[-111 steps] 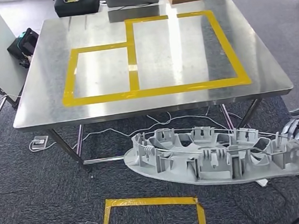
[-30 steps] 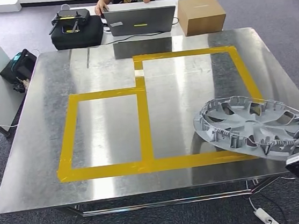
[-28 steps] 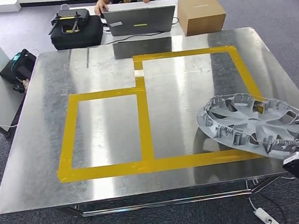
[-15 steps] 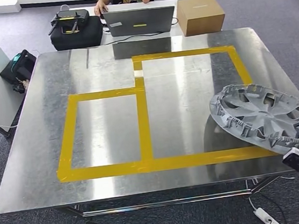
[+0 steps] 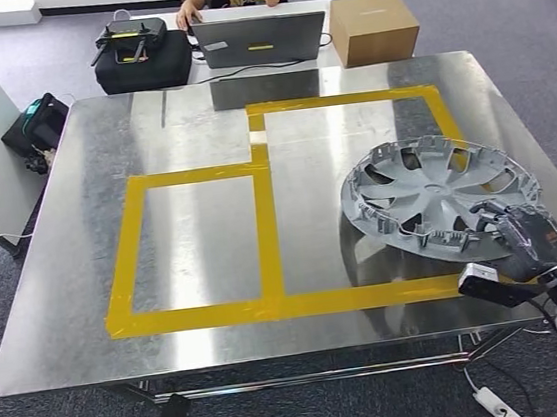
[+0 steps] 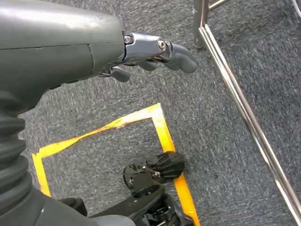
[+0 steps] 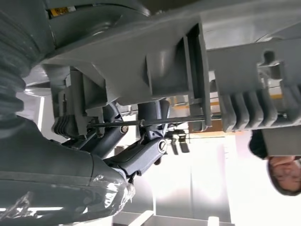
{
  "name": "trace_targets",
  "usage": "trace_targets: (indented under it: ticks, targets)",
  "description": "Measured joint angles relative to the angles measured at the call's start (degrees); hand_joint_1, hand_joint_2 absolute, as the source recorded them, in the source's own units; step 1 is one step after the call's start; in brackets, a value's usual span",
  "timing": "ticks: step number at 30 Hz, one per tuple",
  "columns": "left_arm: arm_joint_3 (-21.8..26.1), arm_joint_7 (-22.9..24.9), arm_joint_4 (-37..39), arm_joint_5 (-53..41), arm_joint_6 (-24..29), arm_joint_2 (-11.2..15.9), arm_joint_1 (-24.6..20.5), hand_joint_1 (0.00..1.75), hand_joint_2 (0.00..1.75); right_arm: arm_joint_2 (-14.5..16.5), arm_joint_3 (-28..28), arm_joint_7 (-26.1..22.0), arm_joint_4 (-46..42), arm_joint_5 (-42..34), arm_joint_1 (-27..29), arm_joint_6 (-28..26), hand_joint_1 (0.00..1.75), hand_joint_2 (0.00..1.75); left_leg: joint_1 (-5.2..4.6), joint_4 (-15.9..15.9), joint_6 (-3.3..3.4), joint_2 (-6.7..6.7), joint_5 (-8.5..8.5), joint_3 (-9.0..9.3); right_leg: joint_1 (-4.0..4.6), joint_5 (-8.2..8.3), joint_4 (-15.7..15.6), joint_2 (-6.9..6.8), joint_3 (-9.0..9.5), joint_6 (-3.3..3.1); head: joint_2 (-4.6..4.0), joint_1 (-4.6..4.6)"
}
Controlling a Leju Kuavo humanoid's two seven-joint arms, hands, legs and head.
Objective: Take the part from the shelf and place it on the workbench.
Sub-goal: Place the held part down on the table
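Right robot hand [image 5: 521, 236] grips part [image 5: 433, 191] by its rim, tilted above surface [image 5: 175, 130], lower right of frame. Left robot hand [image 6: 156, 52] hangs empty, fingers loosely extended. Edge grip risks slipping, dropping part.

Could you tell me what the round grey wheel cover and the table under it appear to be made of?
The round grey wheel cover looks like moulded plastic with a matte finish: uniform grey, thin ribs and clip tabs around its rim, no gleam. The shiny workbench top looks like sheet metal, probably steel, brushed: it mirrors the laptop and light in streaks. The right hand grips the cover's near edge.
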Motion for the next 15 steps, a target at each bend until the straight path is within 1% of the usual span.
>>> trace_targets:
  ticks: [4,8,12,15]
  targets:
    - [-0.63,0.11,-0.13,-1.69,-0.8,-0.41,-1.44,0.0,1.75,2.76,8.22,0.44,5.96,3.45,-7.84,1.97,1.75,1.75,0.01,-0.01,-0.04,0.09,0.08,-0.01,0.0,0.05,0.13,0.14,-0.16,-0.07,0.0,-0.01]
    - [-0.73,0.24,-0.21,-2.83,-0.86,-0.72,-2.17,0.0,1.75,5.21,16.84,3.03,12.13,6.8,-14.4,3.46,1.75,1.75,0.02,-0.01,-0.08,-0.01,0.18,-0.02,0.0,0.05,0.2,-0.03,-0.17,-0.08,0.0,-0.01]
    - [-0.91,0.25,-0.21,-3.58,-0.89,-0.72,-2.12,0.0,1.75,6.15,23.56,4.67,17.51,9.76,-18.82,5.67,1.75,1.75,0.02,-0.01,-0.09,-0.06,0.18,-0.04,0.0,0.05,0.22,-0.1,-0.18,-0.08,0.0,-0.02]
    - [-1.14,0.16,-0.21,-4.13,-0.72,-0.7,-1.94,0.0,1.75,6.5,26.92,4.75,21.56,9.71,-20.78,6.26,1.75,1.75,0.02,-0.01,-0.09,-0.15,0.18,-0.08,0.0,0.04,0.22,-0.19,-0.18,-0.08,0.0,-0.01]
